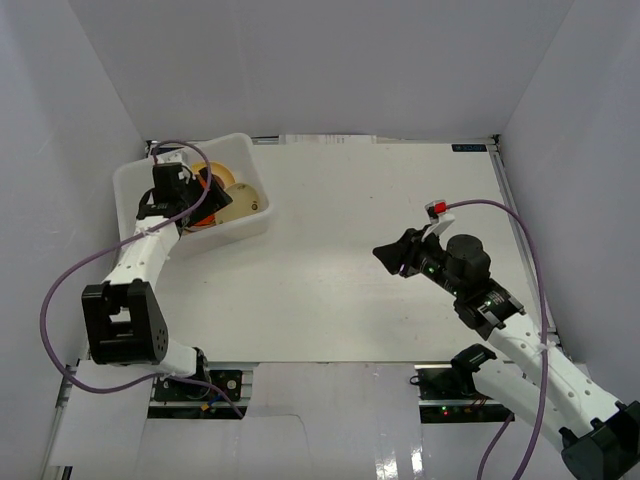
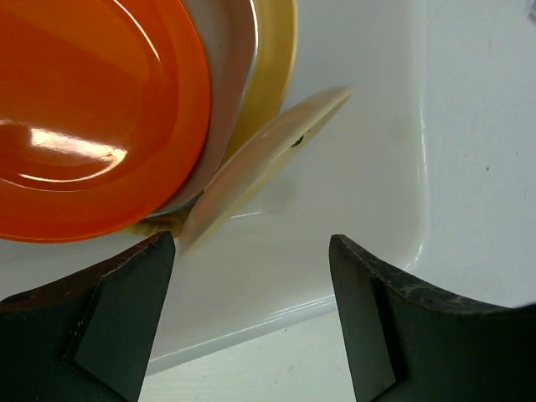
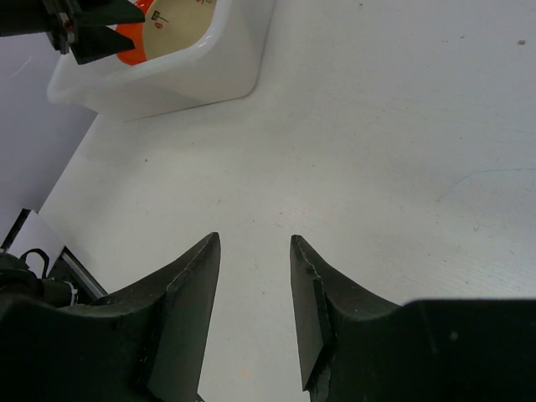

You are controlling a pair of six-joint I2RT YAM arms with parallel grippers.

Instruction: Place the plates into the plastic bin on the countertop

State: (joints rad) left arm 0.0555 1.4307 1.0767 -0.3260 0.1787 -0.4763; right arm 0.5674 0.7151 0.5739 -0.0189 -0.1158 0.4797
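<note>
Enclosure: white walls (image 1: pixel 320 60) seen at left, far and right sides, plain. Small blue label (image 1: pixel 468 148) stuck at far right, text too small to be read. Left purple cable (image 1: pixel 46 310) looped wide at left; right purple cable (image 1: pixel 527 250) arched at right. Left board (image 1: pixel 190 392) and right board (image 1: pixel 455 408) mounted along near edge, small lights lit on right board. White panel (image 1: pixel 330 435) laid nearest, between boards.

No lettering is legible: a small dark-blue label (image 1: pixel 467 148) at the far right corner of the countertop (image 1: pixel 350 280) is too small to read, as is a tiny mark (image 3: pixel 159 15) on a cream plate (image 3: pixel 184 27) in the plastic bin (image 3: pixel 193 79).
</note>
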